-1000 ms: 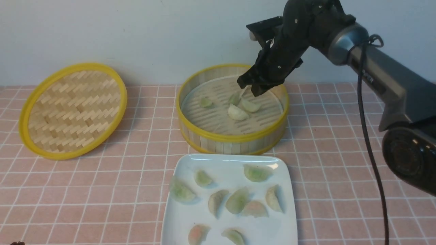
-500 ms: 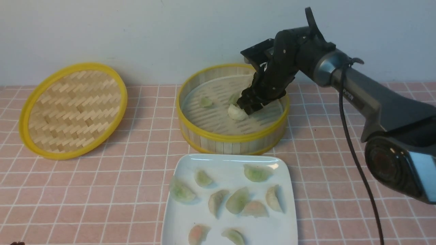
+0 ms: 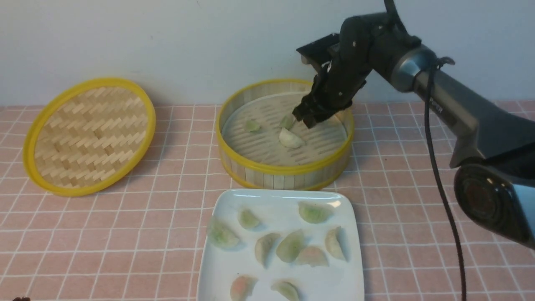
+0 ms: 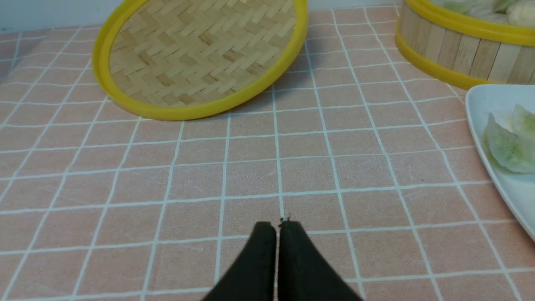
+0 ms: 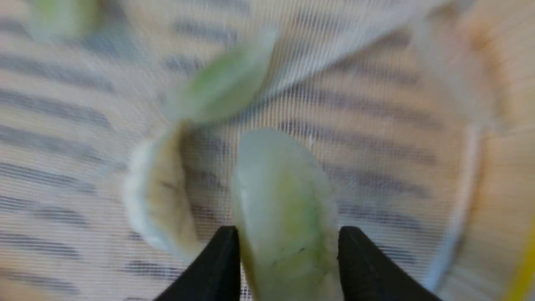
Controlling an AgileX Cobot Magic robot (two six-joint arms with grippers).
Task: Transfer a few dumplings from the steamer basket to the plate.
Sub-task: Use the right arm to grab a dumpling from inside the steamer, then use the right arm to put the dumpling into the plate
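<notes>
**A:** What is lying closest to the robot?

**B:** The left hand is hanging low over the pink tiled counter. Its two black fingers are pressing together, gripping nothing. Just past it, the white glossy square plate is resting on the counter, carrying nine small crescent-shaped dumplings, pale green, whitish and pinkish.

**A:** And behind the plate?

**B:** The round bamboo steamer basket with yellow rims is standing just behind it. Three loose dumplings are lying on its slatted floor.

**A:** What is the right hand doing?

**B:** The right hand is reaching down inside the basket's rim, beside those three. Its fingers are standing partly apart and pinching a pale green dumpling between them, one fingertip on each side. Whether that dumpling is clearing the floor, I cannot tell.

**A:** Anything off to the side or further back?

**B:** A flat woven yellow-rimmed lid is leaning against the wall, well apart from the basket, on the robot's left. A plain pale wall is closing off the back.
</notes>
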